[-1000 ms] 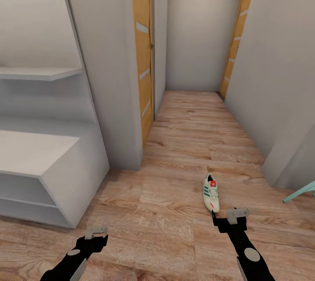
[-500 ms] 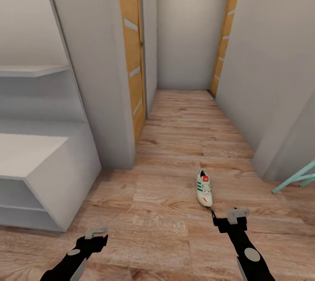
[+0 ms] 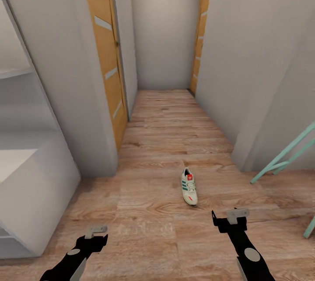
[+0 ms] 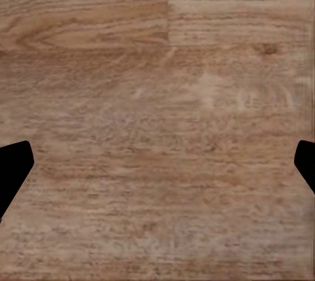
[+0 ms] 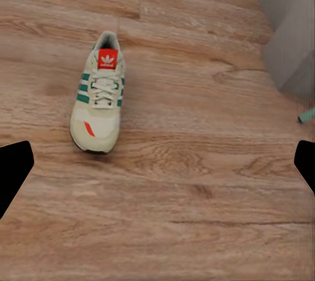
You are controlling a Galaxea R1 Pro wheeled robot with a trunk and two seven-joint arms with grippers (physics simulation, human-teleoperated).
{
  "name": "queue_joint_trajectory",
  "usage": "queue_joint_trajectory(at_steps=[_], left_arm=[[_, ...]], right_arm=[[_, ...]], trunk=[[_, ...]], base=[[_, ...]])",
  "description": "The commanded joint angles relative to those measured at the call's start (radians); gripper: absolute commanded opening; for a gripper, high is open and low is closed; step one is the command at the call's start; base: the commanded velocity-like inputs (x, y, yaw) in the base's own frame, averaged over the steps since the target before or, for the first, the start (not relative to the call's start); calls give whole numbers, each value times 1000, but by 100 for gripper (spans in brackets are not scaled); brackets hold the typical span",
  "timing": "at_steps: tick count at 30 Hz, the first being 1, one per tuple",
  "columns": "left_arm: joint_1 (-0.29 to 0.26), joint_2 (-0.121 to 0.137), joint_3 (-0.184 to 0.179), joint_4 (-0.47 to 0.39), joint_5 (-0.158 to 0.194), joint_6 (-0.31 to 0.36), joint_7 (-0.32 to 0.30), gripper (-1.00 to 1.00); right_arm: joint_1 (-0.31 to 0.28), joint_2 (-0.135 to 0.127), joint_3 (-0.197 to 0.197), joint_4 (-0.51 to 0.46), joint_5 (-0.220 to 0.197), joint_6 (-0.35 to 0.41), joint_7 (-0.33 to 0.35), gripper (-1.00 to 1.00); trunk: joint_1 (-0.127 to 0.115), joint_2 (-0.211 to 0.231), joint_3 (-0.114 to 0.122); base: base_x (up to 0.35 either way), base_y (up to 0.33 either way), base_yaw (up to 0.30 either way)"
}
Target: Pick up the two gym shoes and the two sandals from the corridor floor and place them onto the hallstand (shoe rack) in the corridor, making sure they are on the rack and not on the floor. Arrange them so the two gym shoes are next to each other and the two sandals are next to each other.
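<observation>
One gym shoe (image 3: 189, 186) lies alone on the corridor floor (image 3: 166, 141), toe toward you, nearer to you than the two orange doors (image 3: 105, 53) and near your right gripper (image 3: 229, 220). In the right wrist view the sneaker (image 5: 98, 100) sits ahead of that gripper and off its centreline, with both fingers spread wide and empty. Your left gripper (image 3: 95, 233) hangs over bare planks, its jaws equally wide apart and holding nothing. The hallstand (image 3: 30, 185) stands at your left, well apart from the shoe. Risk from here, as a judgement: reach straight down and a finger may strike the shoe's side and push it away. A turquoise frame (image 3: 284, 154) leans near the right wall.
</observation>
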Motion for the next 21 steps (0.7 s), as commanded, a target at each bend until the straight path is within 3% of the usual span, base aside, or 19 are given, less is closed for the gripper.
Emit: queue_joint_trajectory(at_steps=[1,9,21], left_arm=[[0,0,2,-1,1,-3,-2,100],[1,0,4,-18,2,0,-1,100],[2,-1,3,-27,2,0,0,100]], right_arm=[[-1,0,-1,0,10,0,0,100],[-1,0,-2,0,10,0,-2,100],[-1,3,-1,0,10,0,-2,100]], trunk=[[0,0,-1],[0,0,-1],[0,0,-1]], base=[[272,78,-292],[307,103,-214],[297,190,-29]])
